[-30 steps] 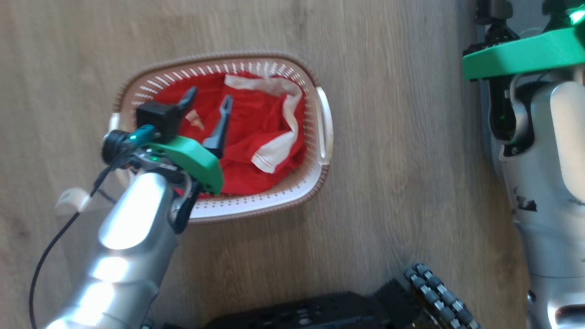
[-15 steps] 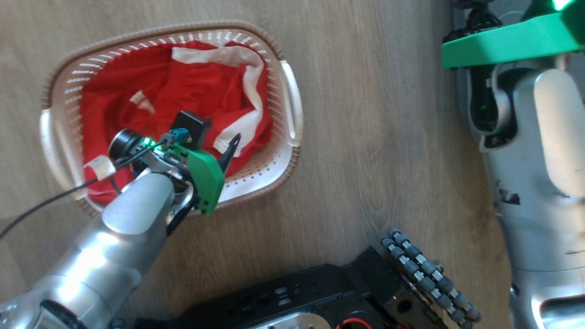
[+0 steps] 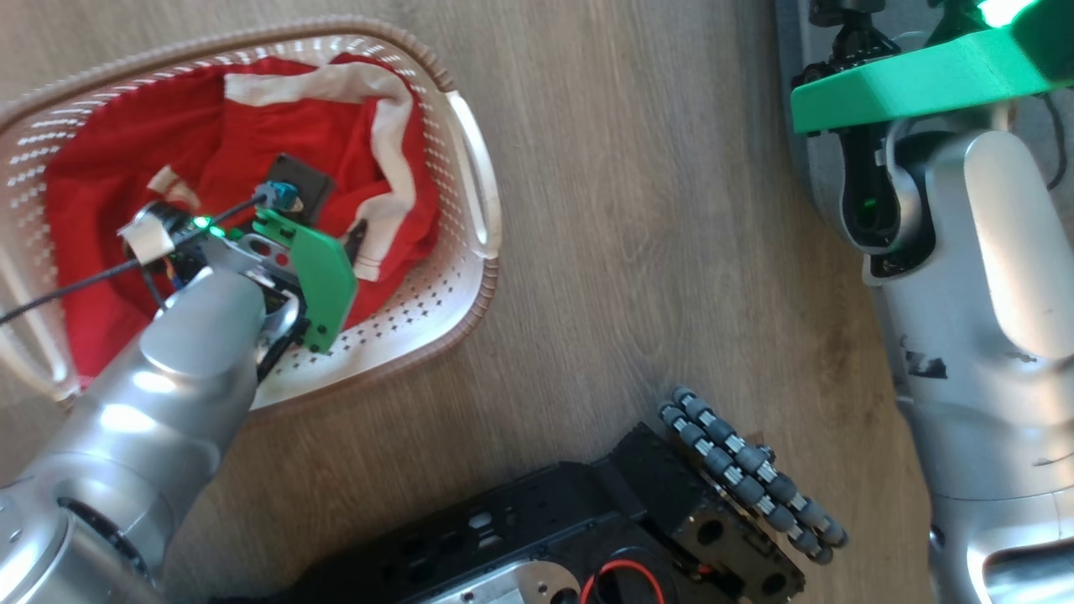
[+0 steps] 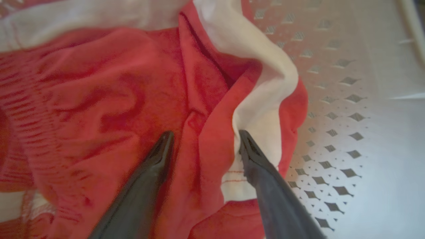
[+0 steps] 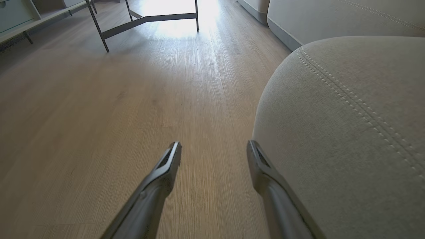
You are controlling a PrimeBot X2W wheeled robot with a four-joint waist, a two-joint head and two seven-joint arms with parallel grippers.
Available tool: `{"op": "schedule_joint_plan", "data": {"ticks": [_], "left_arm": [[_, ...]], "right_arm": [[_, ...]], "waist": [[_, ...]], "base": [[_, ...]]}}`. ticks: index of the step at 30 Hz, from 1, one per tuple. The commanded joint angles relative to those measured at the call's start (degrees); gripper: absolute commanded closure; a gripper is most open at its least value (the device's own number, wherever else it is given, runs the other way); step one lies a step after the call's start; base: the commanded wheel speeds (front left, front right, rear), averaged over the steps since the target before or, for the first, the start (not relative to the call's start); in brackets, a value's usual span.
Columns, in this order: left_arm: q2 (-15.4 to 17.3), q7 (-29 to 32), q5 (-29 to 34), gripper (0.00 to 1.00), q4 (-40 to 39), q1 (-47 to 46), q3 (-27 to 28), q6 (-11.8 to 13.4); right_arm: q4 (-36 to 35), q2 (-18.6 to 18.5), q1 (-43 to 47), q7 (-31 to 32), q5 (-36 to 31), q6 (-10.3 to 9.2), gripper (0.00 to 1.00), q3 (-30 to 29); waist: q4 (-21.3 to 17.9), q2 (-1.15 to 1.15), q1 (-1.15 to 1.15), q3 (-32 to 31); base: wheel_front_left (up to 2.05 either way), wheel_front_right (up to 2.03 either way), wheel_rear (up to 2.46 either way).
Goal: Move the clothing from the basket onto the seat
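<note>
1. Since a second ago, the left end effector [image 4: 205, 133] has dropped deeper into the basket [image 3: 411, 306]. The head camera has swung too, so the basket sits further left in that view.
2. Its two fingers stand spread and released, with the tips down at the red clothing [image 4: 99, 93] and one tip against a white trim band [image 4: 262, 83].
3. The clothing lies crumpled inside the basket, which stands on the wooden floor [image 3: 629, 210].
4. The right end effector [image 5: 214, 144] hangs released and grasps nothing, above the floor and just beside the grey seat [image 5: 348, 116].
</note>
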Motion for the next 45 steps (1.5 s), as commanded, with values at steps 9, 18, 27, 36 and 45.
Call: {"op": "schedule_joint_plan", "data": {"ticks": [9,18,27,36,45], "left_arm": [[0.45,0.87,0.19,0.0,4.04,-1.49,-1.64,0.04],[-0.37,2.66,-0.81,1.0,6.12,-1.86,-3.01,0.04],[-0.79,-1.42,-3.59,1.0,5.58,-0.3,-2.59,0.04],[-3.15,-5.73,-6.81,1.0,3.82,2.27,-2.55,0.04],[-5.31,-8.27,-9.73,1.0,1.96,5.25,-1.44,0.04]], "right_arm": [[-0.91,0.58,1.32,-0.27,2.01,0.4,0.0,0.92],[0.09,0.58,2.1,-0.27,1.81,0.4,0.0,0.58],[0.72,0.59,1.74,-0.27,-0.79,0.4,0.0,-1.15],[2.0,0.45,2.61,-0.27,-4.13,0.4,0.0,-1.76],[3.94,-1.93,4.7,-0.27,-4.52,0.4,0.0,-0.48]], "waist": [[-2.03,0.0,0.0,2.34],[-1.86,0.0,0.0,2.22],[0.36,0.0,0.0,-2.64],[4.77,0.0,0.0,-11.06],[9.18,0.0,0.0,-20.53]], "base": [[0.0,0.0,0.0],[0.0,0.0,0.0],[0.0,0.0,0.0],[0.0,0.0,0.0],[0.0,0.0,0.0]]}}
